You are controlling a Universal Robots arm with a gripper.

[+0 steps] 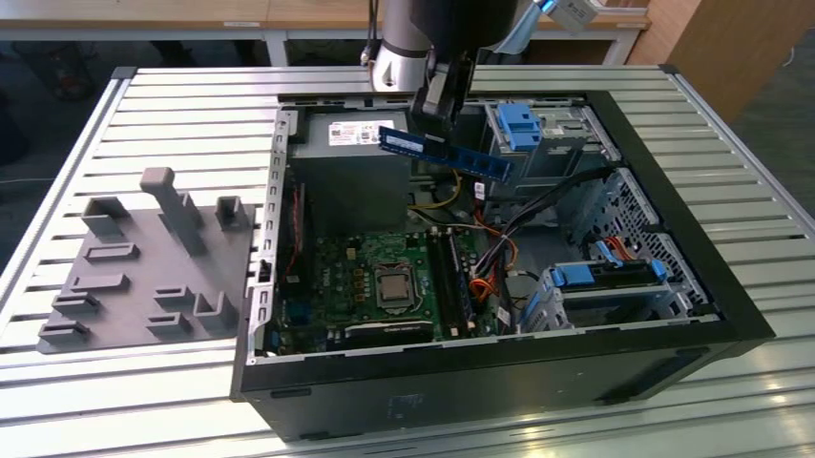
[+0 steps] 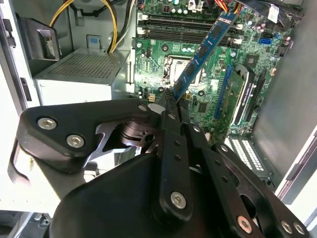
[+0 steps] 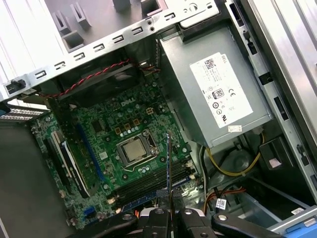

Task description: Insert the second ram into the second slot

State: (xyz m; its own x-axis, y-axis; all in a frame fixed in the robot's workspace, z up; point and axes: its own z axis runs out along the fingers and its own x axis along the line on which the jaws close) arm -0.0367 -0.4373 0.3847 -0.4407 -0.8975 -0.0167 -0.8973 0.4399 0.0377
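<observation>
Pincer (image 1: 428, 126) is clamped on the second ram (image 1: 456, 157) near its middle, pinching its flat faces, likely so the contact edge is left free. Stick hangs tilted, high over the open case (image 1: 510, 382), well apart from the memory slots (image 1: 446, 275) on the board (image 1: 342, 277). Not seated; case sits on the slatted bench (image 1: 178, 124).

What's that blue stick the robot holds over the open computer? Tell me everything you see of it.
The second ram is a thin, long, flat blue circuit board with a row of dark chips on one face. The tool is shut on it near its middle; both ends jut out free. It hangs tilted above the motherboard inside the open case, not seated in any slot. Nothing else touches it.
</observation>
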